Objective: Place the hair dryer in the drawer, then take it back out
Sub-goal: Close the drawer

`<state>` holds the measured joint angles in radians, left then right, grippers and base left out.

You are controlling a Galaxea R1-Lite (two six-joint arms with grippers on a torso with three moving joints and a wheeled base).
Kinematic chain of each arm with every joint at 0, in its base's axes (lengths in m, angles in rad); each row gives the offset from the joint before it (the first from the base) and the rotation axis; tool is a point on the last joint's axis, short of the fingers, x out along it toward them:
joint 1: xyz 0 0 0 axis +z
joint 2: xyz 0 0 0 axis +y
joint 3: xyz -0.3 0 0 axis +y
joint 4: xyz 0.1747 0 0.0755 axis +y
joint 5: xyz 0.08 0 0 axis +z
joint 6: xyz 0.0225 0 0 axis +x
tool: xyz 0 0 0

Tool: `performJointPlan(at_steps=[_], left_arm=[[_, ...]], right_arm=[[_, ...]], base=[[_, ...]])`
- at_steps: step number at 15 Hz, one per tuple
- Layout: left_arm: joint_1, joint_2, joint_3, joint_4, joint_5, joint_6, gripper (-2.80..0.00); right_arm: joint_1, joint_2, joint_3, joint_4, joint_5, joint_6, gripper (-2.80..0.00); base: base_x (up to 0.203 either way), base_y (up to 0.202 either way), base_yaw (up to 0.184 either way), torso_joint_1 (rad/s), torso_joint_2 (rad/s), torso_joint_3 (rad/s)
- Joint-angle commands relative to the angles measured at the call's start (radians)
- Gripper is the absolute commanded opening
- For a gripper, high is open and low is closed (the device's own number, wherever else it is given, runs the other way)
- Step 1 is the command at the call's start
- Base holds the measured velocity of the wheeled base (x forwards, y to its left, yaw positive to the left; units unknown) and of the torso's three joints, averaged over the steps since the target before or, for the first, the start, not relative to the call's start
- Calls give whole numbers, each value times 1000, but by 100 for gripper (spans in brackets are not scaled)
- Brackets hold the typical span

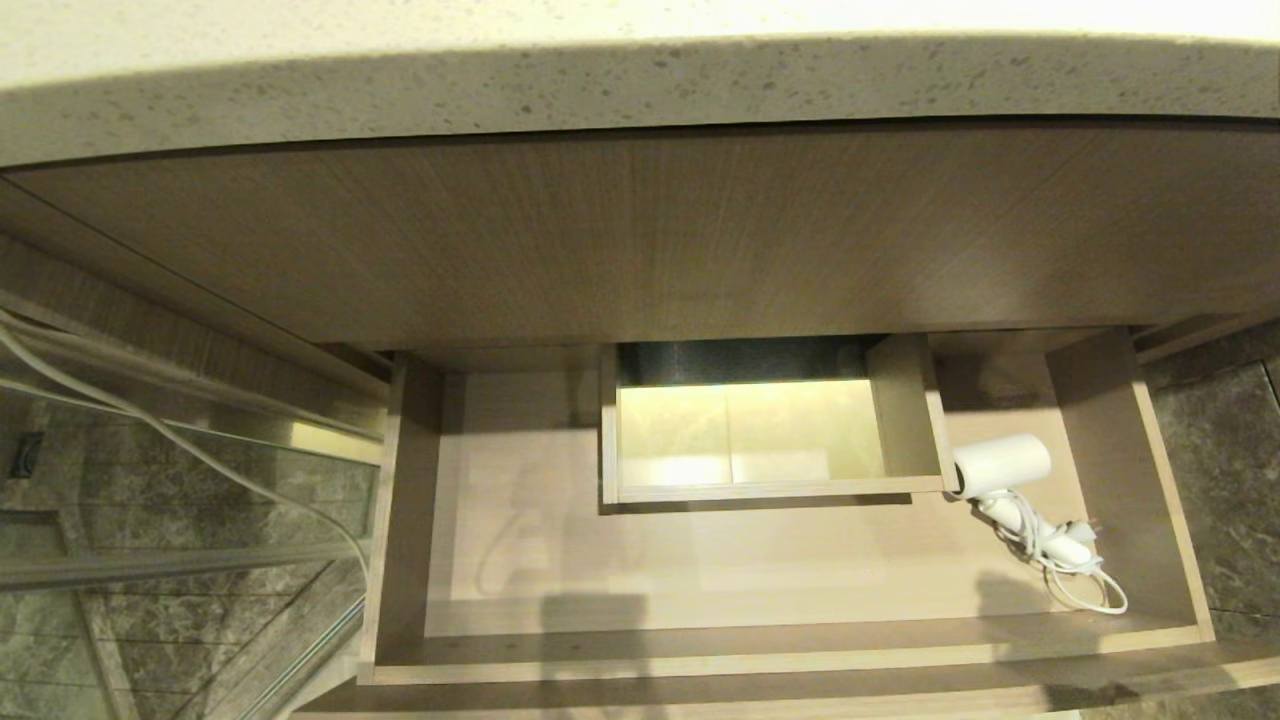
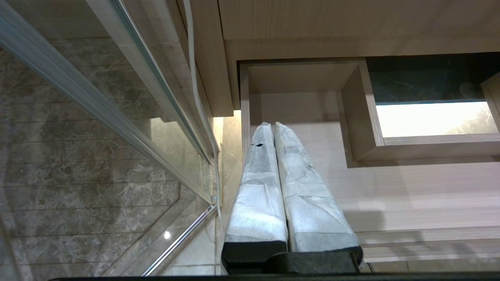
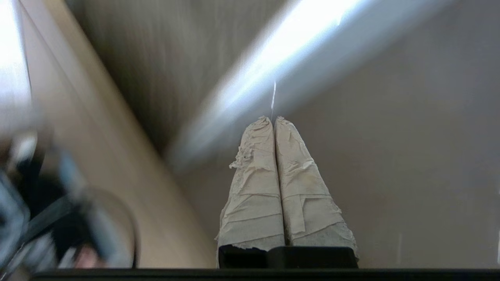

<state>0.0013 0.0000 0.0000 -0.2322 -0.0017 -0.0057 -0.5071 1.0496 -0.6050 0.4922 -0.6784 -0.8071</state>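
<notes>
Left gripper (image 2: 274, 125): taped fingers (image 2: 258, 187) pressed together, clenched on nothing. It hangs over the left front part of the drawer, tips aimed at the rear left corner, seen only from its own wrist camera.

Right gripper (image 3: 272, 119): wrapped fingers (image 3: 256, 187) also closed flat against each other, holding nothing. Background there is streaked; pale wood-toned surfaces and a bright band, nothing nameable. Neither arm appears in the head view.

Drawer (image 1: 700, 650), pulled open beneath the stone-topped table (image 1: 640, 90). Narrow wood front rail nearest, then a pale floor running back to side walls left and right. In the left wrist view the same drawer (image 2: 410, 195) shows its light floor and left wall.

Hair dryer (image 1: 1000, 465): inside the drawer, at the right side, roughly mid-depth. White barrel lies on its side on the drawer floor, one end just beside the right front corner of the boxed cutout. Handle points toward the drawer front, and the white cord (image 1: 1075, 575) is bundled along it, with a loose loop trailing nearer the front rail. No gripper touches it.

Boxed cutout (image 1: 770, 490): rectangular wood frame at mid-back, bright floor visible through it, dark at the rear.

Beyond: tall wood panel (image 1: 640, 240) above the drawer opening.

Far left: glass panel (image 1: 150, 520) with metal frame, a white cable (image 1: 150, 420) draped across it, marbled tile behind.
</notes>
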Motion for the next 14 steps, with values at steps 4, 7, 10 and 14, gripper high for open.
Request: performJointPlan(at_steps=[4,7,10,14], left_arm=[[0,0,40,-3,0,0,-280],[0,0,40,-2,0,-1,-280],[0,0,40,-1,0,-1,-280],[0,0,40,-2,0,-1,-280]], right_arm=[[-18,178,23,222,-88,361,-280],[-20,340,21,249,-53,489,-280],[-23,481,-12,242,37,558,-280],[-86,674,-87,237,179,585,-280]], base=[[0,0,0,0,0,0],[0,0,0,0,0,0],[0,0,0,0,0,0],[0,0,0,0,0,0]])
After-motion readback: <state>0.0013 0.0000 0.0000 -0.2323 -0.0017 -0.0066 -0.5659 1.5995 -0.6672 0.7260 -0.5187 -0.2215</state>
